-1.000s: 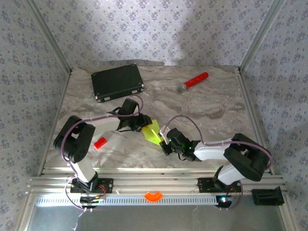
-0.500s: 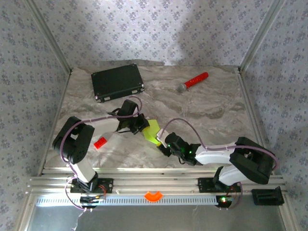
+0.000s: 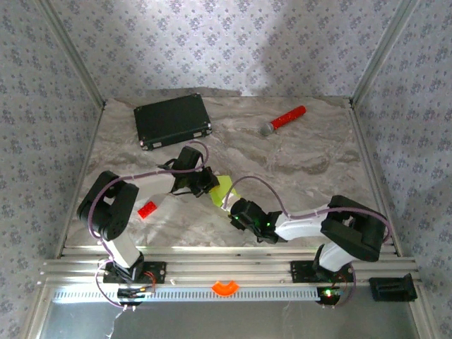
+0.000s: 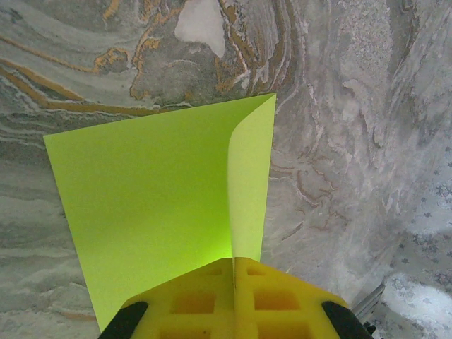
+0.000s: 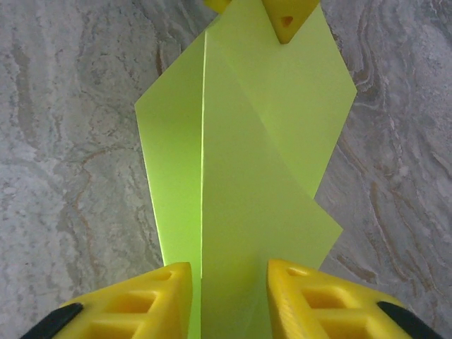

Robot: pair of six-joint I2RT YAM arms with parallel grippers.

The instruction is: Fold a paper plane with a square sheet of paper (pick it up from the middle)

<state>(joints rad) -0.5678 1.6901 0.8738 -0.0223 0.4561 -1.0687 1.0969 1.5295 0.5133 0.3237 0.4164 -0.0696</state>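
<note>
From above, the folded paper [image 3: 222, 188] sits near the middle of the table [image 3: 311, 155]. Its long axis slants from the left gripper [image 3: 207, 182] down-right to the right gripper [image 3: 233, 212]. In the left wrist view the fingers [image 4: 183, 304] are pressed together on the paper [image 4: 155, 205], and a flap edge runs straight away from them. In the right wrist view the fingers [image 5: 155, 296] stand parted either side of the paper [image 5: 240, 155]; its crease points toward the left gripper [image 5: 286, 14].

Paper [image 3: 222, 188] at table [image 3: 311, 162] centre; case [image 3: 173, 120] behind-left; microphone [image 3: 284, 119] behind-right; block [image 3: 147, 209] left of paper.
</note>
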